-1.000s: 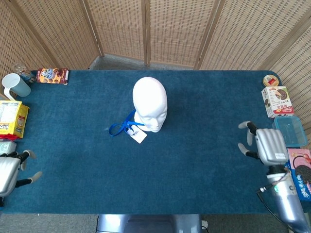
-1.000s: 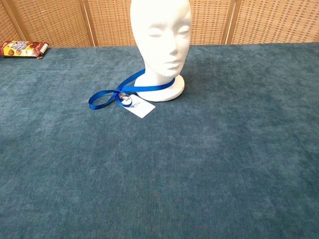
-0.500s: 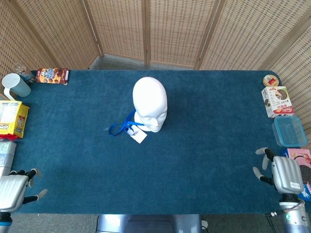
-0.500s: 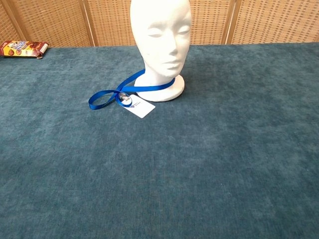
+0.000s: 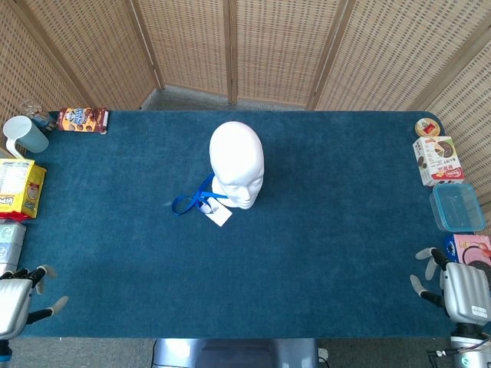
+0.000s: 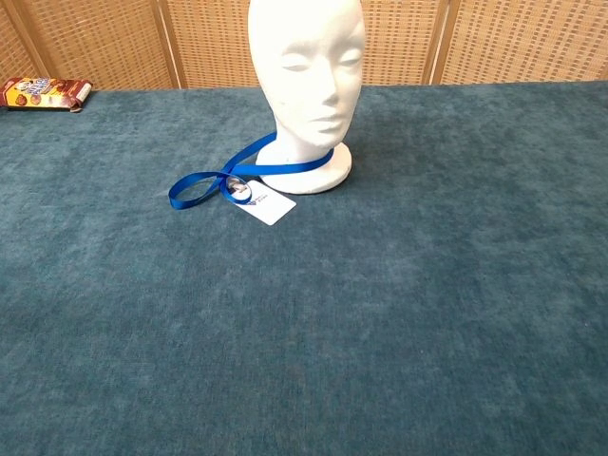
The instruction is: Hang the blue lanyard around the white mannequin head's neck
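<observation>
From the head view, the left robot hand (image 5: 14, 305) is sitting at the near left corner of the surface (image 5: 322, 230), fingers spread apart and holding nothing, while the right robot hand (image 5: 459, 290) is sitting at the near right corner, likewise spread and empty; both are well apart from the task's things. The white mannequin head (image 5: 237, 163) is standing upright near the middle of the blue carpeted surface, facing the robot. The blue lanyard (image 5: 193, 199) is looping around the base of its neck and trailing out to the left across the surface, with a white badge (image 5: 218, 215) lying at its end just beside the base. Snack boxes, a light blue cup (image 5: 25, 135) and a clear container (image 5: 456, 207) are lining the left and right edges, and woven wicker screens (image 5: 261, 50) are closing off the far side. From the chest view, neither robot hand is showing. The mannequin head (image 6: 307, 71) is facing the camera, the lanyard (image 6: 223, 177) is running around the front of the neck, its long axis stretching leftward into a flat loop on the surface (image 6: 380, 313), and the badge (image 6: 266, 203) is lying flat beside it.
</observation>
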`<action>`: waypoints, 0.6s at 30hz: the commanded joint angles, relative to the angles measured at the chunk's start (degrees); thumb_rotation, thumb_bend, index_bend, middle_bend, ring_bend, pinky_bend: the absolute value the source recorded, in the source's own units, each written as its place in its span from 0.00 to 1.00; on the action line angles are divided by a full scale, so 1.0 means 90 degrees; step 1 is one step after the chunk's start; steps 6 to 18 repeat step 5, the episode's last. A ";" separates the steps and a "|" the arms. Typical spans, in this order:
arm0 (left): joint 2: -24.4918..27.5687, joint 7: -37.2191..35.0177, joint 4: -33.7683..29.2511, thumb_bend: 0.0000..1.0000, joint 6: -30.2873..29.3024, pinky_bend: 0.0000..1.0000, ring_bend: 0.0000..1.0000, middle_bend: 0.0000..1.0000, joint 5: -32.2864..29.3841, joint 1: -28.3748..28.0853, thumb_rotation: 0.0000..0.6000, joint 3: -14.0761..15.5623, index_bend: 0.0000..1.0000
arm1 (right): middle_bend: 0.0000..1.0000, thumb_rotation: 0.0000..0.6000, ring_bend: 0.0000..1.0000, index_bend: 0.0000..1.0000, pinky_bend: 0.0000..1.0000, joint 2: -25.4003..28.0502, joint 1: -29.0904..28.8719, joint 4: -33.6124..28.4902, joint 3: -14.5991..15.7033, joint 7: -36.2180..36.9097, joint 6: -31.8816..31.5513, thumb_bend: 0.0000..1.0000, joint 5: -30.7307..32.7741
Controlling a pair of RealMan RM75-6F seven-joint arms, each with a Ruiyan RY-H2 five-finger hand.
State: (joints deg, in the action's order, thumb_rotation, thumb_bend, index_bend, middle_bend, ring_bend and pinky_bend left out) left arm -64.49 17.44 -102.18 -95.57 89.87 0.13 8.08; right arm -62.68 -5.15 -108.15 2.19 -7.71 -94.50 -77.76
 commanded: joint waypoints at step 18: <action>0.0158 -0.0025 -0.0133 0.13 -0.0141 0.49 0.54 0.64 0.0112 0.0141 0.80 -0.0061 0.45 | 0.65 1.00 0.77 0.44 0.88 -0.0003 0.0129 0.0078 -0.0055 0.0168 0.0001 0.29 -0.0170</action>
